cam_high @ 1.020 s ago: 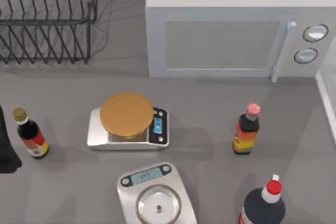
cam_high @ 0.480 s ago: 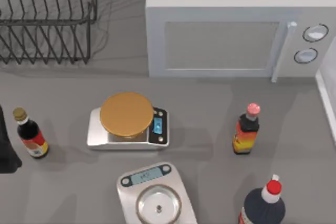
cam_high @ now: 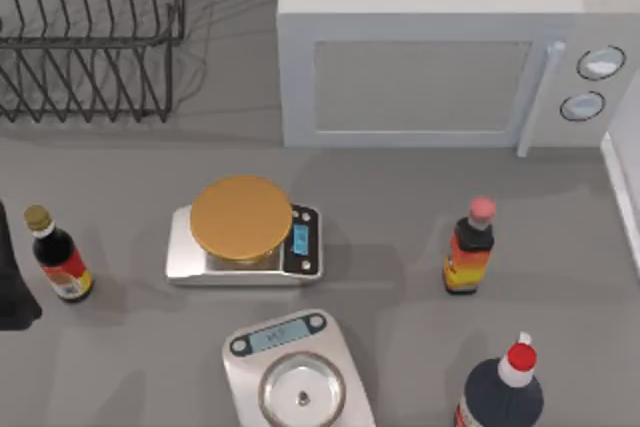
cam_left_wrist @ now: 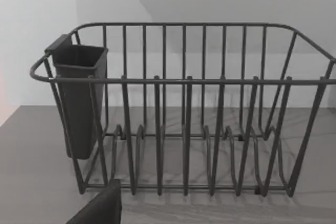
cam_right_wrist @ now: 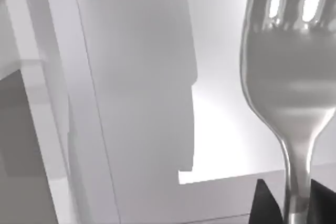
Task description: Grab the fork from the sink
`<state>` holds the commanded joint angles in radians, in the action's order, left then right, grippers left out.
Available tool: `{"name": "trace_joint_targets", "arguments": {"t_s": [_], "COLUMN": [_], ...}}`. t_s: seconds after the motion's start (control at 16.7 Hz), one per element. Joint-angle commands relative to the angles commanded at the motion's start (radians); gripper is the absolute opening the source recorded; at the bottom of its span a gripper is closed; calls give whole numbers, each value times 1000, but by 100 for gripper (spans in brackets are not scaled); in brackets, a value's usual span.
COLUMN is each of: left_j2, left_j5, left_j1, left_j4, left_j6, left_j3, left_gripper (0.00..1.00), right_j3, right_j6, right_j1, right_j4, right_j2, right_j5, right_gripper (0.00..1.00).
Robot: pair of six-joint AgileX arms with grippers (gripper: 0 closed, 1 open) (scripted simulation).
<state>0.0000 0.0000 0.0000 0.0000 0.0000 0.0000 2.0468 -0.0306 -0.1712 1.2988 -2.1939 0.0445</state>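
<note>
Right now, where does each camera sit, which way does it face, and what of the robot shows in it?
Top view: above the counter, looking down on the microwave, dish rack, two scales and three bottles; a dark part of the left arm at the left edge.
Left wrist view: low, facing the dish rack; a dark tool part.
Right wrist view: close on the fork, handle between the right tool fingers, white surfaces behind.
Shared: top and left wrist views both show the dish rack.
</note>
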Motion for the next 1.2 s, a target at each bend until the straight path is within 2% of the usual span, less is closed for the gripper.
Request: {"name": "trace_joint_targets", "arguments": {"t_s": [0.36,0.66,1.2], "left_j2": [0,0,0], "left_j5": [0,0,0], "left_j1": [0,0,0], "left_j4": [0,0,0], "left_j6": [0,0,0], "left_j3": [0,0,0], "left_gripper": [100,100,100], "right_j3": [-428,-676,-743], "right_j6": [271,398,415], "right_j1": [294,514,542], "right_j4": [-2,42,10], "right_j2": [394,604,624], "right_j5": [3,-36,-45], "right_gripper": [0,0,0]}}
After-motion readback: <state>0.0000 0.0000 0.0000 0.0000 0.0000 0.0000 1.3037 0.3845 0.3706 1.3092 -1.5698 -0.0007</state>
